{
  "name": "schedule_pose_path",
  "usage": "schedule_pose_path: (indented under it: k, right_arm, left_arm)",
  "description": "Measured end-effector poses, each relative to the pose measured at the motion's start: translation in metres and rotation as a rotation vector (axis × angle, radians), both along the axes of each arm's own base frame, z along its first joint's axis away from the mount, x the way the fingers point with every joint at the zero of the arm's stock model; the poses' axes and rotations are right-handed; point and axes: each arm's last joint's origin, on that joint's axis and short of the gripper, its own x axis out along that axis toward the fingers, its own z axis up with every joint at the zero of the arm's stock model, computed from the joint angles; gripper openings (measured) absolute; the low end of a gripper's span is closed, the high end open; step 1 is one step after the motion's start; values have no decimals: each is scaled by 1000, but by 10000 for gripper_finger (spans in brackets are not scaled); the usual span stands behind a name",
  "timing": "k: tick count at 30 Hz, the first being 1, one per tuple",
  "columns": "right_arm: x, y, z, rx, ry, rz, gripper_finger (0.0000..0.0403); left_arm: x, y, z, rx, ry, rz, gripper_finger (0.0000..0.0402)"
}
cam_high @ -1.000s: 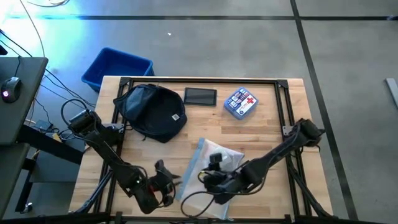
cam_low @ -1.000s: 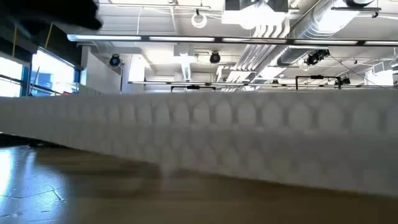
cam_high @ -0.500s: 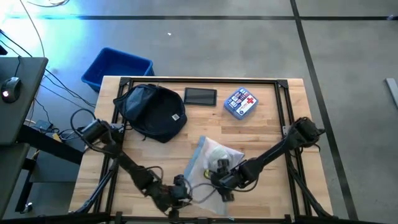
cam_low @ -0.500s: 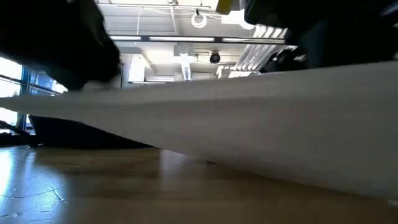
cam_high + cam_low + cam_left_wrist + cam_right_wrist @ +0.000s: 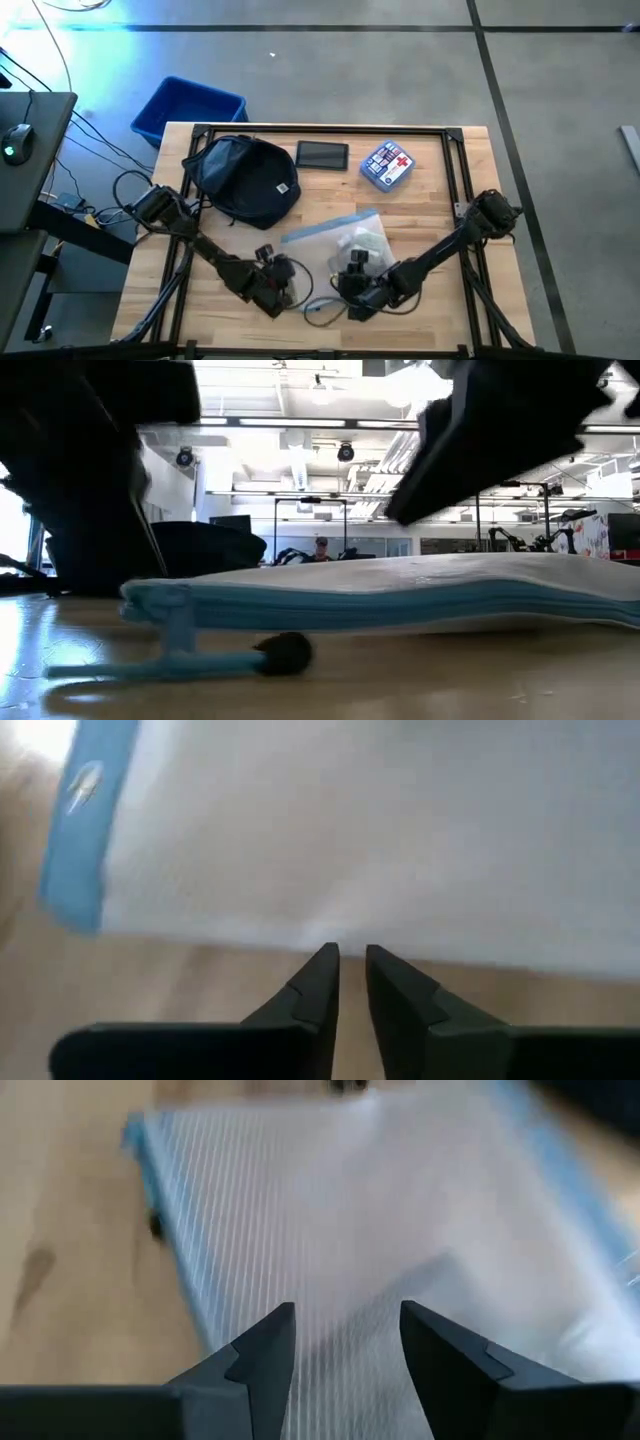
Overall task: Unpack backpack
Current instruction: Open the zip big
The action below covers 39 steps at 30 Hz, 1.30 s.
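Note:
The dark navy backpack (image 5: 245, 180) lies at the table's far left, untouched. A translucent white zip pouch (image 5: 345, 238) with a light-blue zip edge (image 5: 380, 608) lies flat on the wood in the near middle. Its blue pull cord (image 5: 170, 660) trails on the table. My left gripper (image 5: 351, 955) is shut, low by the pouch's near left edge, with nothing between its fingers. My right gripper (image 5: 347, 1320) stands open over the pouch's near end. In the low view its dark shape (image 5: 480, 430) ends above the pouch.
A black tablet (image 5: 322, 155) and a small blue pouch with a red cross (image 5: 387, 165) lie along the far edge. A bright-blue bin (image 5: 188, 108) stands on the floor beyond the table's far left corner. Bare wood (image 5: 430, 215) shows to the right.
The pouch, which stood raised and tilted near the table's front edge, has swung round and come down. It now lies flat and crosswise, farther from the near edge. Both grippers have sunk toward the table, and my left one has shifted slightly away from the near edge.

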Motion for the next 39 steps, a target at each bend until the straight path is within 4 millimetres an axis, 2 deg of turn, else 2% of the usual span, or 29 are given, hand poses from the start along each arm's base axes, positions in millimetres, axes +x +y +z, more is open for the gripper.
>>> schedule_pose_path:
  k: [5,7,10,13,19,23,26,30,35,39]
  right_arm:
    - [-5,16,7,-81,-67,72,165]
    - [-6,18,8,-92,-70,89,165]
    - [-4,16,8,-97,-71,82,165]
    - [-1,12,8,-90,-74,64,165]
    - [1,9,8,-77,-73,44,165]
    - [1,9,8,-75,-73,46,165]
    - [1,9,7,-76,-72,48,165]
    - [1,9,7,-75,-72,46,165]
    - [1,9,7,-74,-69,50,165]
    - [0,10,7,-73,-66,52,165]
  left_arm:
    - [-16,-31,6,20,51,-277,24]
    - [-20,-47,10,35,2,-413,25]
    - [-22,-65,12,154,-107,-566,35]
    - [-17,-72,10,298,-168,-688,55]
    - [-11,-71,-2,485,-108,-867,123]
    - [-7,-65,-2,588,-86,-900,168]
    - [-1,-61,-2,600,-71,-932,190]
    - [5,-56,-12,558,-28,-977,200]
    - [14,-54,-29,660,-19,-972,200]
    - [24,-57,-35,747,-104,-870,188]
